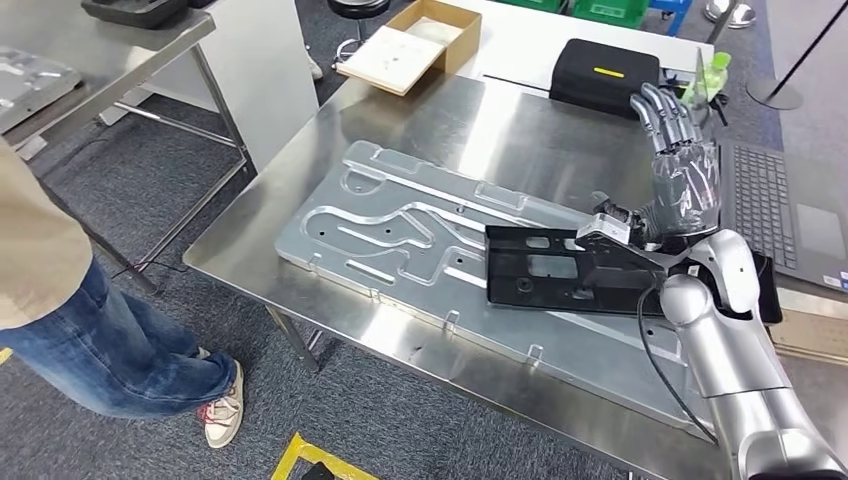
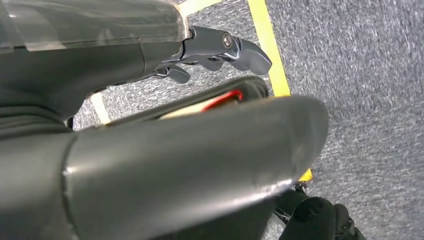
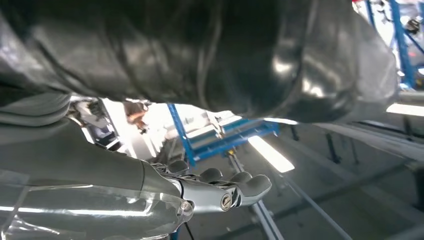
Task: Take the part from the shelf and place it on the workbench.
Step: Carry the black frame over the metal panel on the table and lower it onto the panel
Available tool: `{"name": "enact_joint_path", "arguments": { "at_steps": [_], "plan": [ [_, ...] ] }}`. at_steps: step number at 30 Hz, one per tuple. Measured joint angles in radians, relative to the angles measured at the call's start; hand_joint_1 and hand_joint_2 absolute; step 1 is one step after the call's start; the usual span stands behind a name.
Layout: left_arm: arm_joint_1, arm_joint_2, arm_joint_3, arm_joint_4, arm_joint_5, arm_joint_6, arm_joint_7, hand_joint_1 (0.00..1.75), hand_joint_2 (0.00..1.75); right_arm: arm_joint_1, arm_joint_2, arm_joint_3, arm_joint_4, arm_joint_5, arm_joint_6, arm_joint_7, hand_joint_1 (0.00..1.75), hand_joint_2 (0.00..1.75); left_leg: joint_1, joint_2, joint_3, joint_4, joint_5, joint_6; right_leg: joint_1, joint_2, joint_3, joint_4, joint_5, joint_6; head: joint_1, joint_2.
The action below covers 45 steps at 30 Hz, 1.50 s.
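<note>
Right hand point(image 1: 684, 165) raised, fingers spread, holding nothing, since the black part point(image 1: 560, 268) lies just below its wrist on the grooved plate point(image 1: 390, 225) atop the workbench point(image 1: 480, 125), apparently delivered; left hand point(image 2: 220, 50) hangs slack, grasping nothing.

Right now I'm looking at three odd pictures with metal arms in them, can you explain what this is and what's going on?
This is a humanoid robot with silver arms. The wide picture is from its head, looking down at a steel workbench. On it lies a large grooved metal plate, and on that plate a black part. The right robot hand is raised above the part with fingers straight and apart, holding nothing. A black case, a laptop and a cardboard box sit further back. A person in jeans stands nearby. The other two pictures come from wrist cameras: the left robot hand hangs over carpet, also holding nothing.
</note>
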Motion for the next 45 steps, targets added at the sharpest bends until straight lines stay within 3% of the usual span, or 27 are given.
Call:
{"name": "enact_joint_path", "arguments": {
  "at_steps": [2,4,6,9,10,11,12,13,15,17,19,20,22,24,26,27,29,31,32,35,37,39,41,42,43,45],
  "plan": [
    [-0.002,-0.001,0.0,0.0,0.0,0.001,0.001,0.0,0.0,0.01,0.004,-0.009,-0.022,-0.004,-0.013,-0.01,0.0,0.0,-0.006,0.015,0.025,-0.06,0.014,0.008,0.004,-0.014,0.001,0.003,-0.004,0.009,0.001,0.0],
    [-0.002,-0.002,0.0,0.0,0.002,0.006,0.002,0.0,0.0,0.038,0.025,-0.015,-0.06,0.003,-0.049,-0.027,0.0,0.0,-0.007,-0.003,0.026,-0.067,0.019,0.017,0.005,-0.032,0.004,0.001,-0.007,0.018,0.001,0.0],
    [-0.001,-0.005,-0.001,0.0,0.006,0.011,0.005,0.0,0.0,0.091,0.059,-0.013,-0.121,0.032,-0.094,-0.032,0.0,0.0,-0.002,-0.023,0.032,-0.077,0.026,0.028,0.001,-0.018,-0.002,0.025,-0.03,0.028,0.001,0.0],
    [-0.003,-0.009,-0.001,0.0,0.013,0.017,0.009,0.0,0.0,0.172,0.101,0.008,-0.199,0.078,-0.14,-0.023,0.0,0.0,0.001,-0.05,0.035,-0.083,0.031,0.038,-0.006,0.027,-0.07,0.181,-0.116,0.038,0.001,0.0],
    [-0.003,-0.011,-0.001,0.0,0.014,0.017,0.01,0.0,0.0,0.195,0.111,0.016,-0.216,0.089,-0.15,-0.021,0.0,0.0,0.001,-0.062,0.035,-0.082,0.031,0.038,-0.007,0.032,-0.095,0.232,-0.134,0.04,0.001,0.0],
    [-0.001,-0.011,-0.001,0.0,0.014,0.018,0.012,0.0,0.0,0.215,0.12,0.024,-0.231,0.097,-0.157,-0.019,0.0,0.0,0.001,-0.073,0.035,-0.082,0.031,0.039,-0.007,0.033,-0.108,0.256,-0.134,0.04,0.001,0.0],
    [0.002,-0.011,-0.001,0.0,0.015,0.018,0.014,0.0,0.0,0.231,0.13,0.032,-0.246,0.103,-0.163,-0.018,0.0,0.0,0.001,-0.085,0.035,-0.081,0.031,0.038,-0.008,0.035,-0.106,0.246,-0.116,0.04,0.001,0.0],
    [0.002,-0.011,-0.001,0.0,0.015,0.018,0.016,0.0,0.0,0.242,0.139,0.041,-0.259,0.106,-0.168,-0.018,0.0,0.0,0.001,-0.096,0.035,-0.08,0.031,0.037,-0.008,0.04,-0.085,0.199,-0.083,0.038,0.001,0.0],
    [0.002,-0.012,-0.001,0.0,0.015,0.018,0.018,0.0,0.0,0.254,0.156,0.056,-0.281,0.111,-0.176,-0.018,0.0,0.0,0.001,-0.116,0.034,-0.078,0.03,0.031,-0.01,0.077,-0.023,0.07,-0.025,0.03,0.001,0.0],
    [0.001,-0.013,-0.001,0.0,0.015,0.018,0.02,0.0,0.0,0.263,0.17,0.069,-0.297,0.115,-0.182,-0.018,0.0,0.0,0.002,-0.133,0.029,-0.076,0.031,0.019,-0.008,0.104,0.01,0.001,-0.009,0.023,0.001,0.0],
    [0.002,-0.013,-0.001,0.0,0.015,0.018,0.022,0.0,0.0,0.269,0.183,0.082,-0.307,0.119,-0.184,-0.018,0.0,0.0,0.005,-0.149,0.026,-0.078,0.033,0.005,-0.005,0.092,0.015,-0.007,-0.009,0.015,0.001,0.0],
    [0.003,-0.012,-0.001,0.0,0.015,0.018,0.023,0.0,0.0,0.27,0.19,0.089,-0.311,0.121,-0.185,-0.018,0.0,0.0,0.005,-0.144,0.024,-0.075,0.03,-0.001,-0.006,0.082,0.019,-0.013,-0.006,0.009,0.001,0.0],
    [0.002,-0.012,-0.001,0.0,0.015,0.018,0.024,0.0,0.0,0.271,0.2,0.099,-0.317,0.122,-0.187,-0.018,0.0,0.0,0.003,-0.106,0.002,-0.026,-0.003,-0.012,-0.01,0.058,0.028,-0.027,-0.001,-0.005,-0.003,0.0],
    [0.001,-0.012,-0.001,0.0,0.015,0.018,0.025,0.0,0.0,0.274,0.206,0.107,-0.319,0.122,-0.188,-0.018,0.0,0.0,0.006,-0.064,-0.051,0.092,-0.068,-0.02,-0.007,0.031,0.031,-0.03,-0.001,-0.013,-0.006,0.0],
    [0.003,-0.011,-0.001,0.0,0.015,0.018,0.025,0.0,0.0,0.277,0.211,0.115,-0.319,0.122,-0.188,-0.017,0.0,0.0,0.011,-0.052,-0.094,0.183,-0.1,-0.028,-0.006,0.004,0.031,-0.029,-0.003,-0.014,-0.006,0.0],
    [0.004,-0.011,-0.001,0.0,0.015,0.018,0.025,0.0,0.0,0.278,0.214,0.119,-0.319,0.122,-0.188,-0.017,0.0,0.0,0.012,-0.049,-0.091,0.182,-0.089,-0.031,-0.006,-0.008,0.031,-0.028,-0.005,-0.013,-0.006,0.0],
    [0.005,-0.009,-0.001,0.0,0.015,0.018,0.025,0.0,0.0,0.279,0.218,0.126,-0.321,0.122,-0.189,-0.016,0.0,0.0,0.015,-0.026,-0.031,0.073,-0.03,-0.033,-0.007,-0.031,0.032,-0.023,-0.009,-0.007,-0.006,0.0],
    [0.002,-0.007,-0.001,0.0,0.015,0.018,0.025,0.0,0.0,0.277,0.22,0.133,-0.325,0.123,-0.19,-0.015,0.0,0.0,0.01,0.009,0.029,-0.04,0.008,-0.024,-0.002,-0.051,0.032,-0.013,-0.018,0.005,-0.006,0.0],
    [0.002,-0.007,-0.001,0.0,0.015,0.018,0.025,0.0,0.0,0.276,0.221,0.137,-0.327,0.123,-0.191,-0.015,0.0,0.0,0.008,0.017,0.041,-0.065,0.012,-0.016,0.001,-0.059,0.032,-0.009,-0.021,0.01,-0.005,0.0],
    [0.004,-0.007,-0.001,0.0,0.014,0.017,0.025,0.0,0.0,0.271,0.225,0.15,-0.331,0.126,-0.19,-0.016,0.0,0.0,0.004,-0.009,0.039,-0.073,0.014,0.007,0.0,-0.075,0.037,-0.006,-0.028,0.025,-0.004,0.0],
    [0.004,-0.006,-0.001,0.0,0.013,0.016,0.025,0.0,0.0,0.266,0.227,0.157,-0.334,0.13,-0.189,-0.018,0.0,0.0,0.008,-0.029,0.04,-0.078,0.02,0.019,-0.007,-0.035,0.021,0.037,-0.061,0.035,-0.004,0.0],
    [0.001,-0.006,-0.001,0.0,0.013,0.015,0.025,0.0,0.0,0.264,0.228,0.162,-0.335,0.135,-0.186,-0.02,0.0,0.0,0.009,-0.048,0.039,-0.079,0.023,0.026,-0.009,0.016,-0.03,0.15,-0.124,0.04,-0.004,0.0],
    [0.001,-0.006,-0.001,0.0,0.013,0.015,0.025,0.0,0.0,0.265,0.228,0.166,-0.335,0.138,-0.183,-0.02,0.0,0.0,0.008,-0.072,0.038,-0.079,0.024,0.028,-0.008,0.032,-0.083,0.254,-0.158,0.039,-0.004,0.0],
    [0.002,-0.006,-0.001,0.0,0.013,0.014,0.025,0.0,0.0,0.265,0.228,0.168,-0.335,0.139,-0.182,-0.019,0.0,0.0,0.007,-0.086,0.038,-0.078,0.024,0.028,-0.008,0.035,-0.09,0.261,-0.146,0.037,-0.004,0.0],
    [0.002,-0.006,-0.001,0.0,0.013,0.014,0.025,0.0,0.0,0.264,0.228,0.169,-0.335,0.14,-0.181,-0.019,0.0,0.0,0.007,-0.1,0.039,-0.078,0.024,0.028,-0.007,0.04,-0.078,0.23,-0.116,0.033,-0.004,0.0],
    [0.002,-0.007,-0.001,0.0,0.013,0.014,0.025,0.0,0.0,0.262,0.228,0.172,-0.335,0.14,-0.182,-0.019,0.0,0.0,0.006,-0.126,0.04,-0.077,0.025,0.026,-0.007,0.078,-0.023,0.102,-0.044,0.02,-0.004,0.0]
  ]
}}
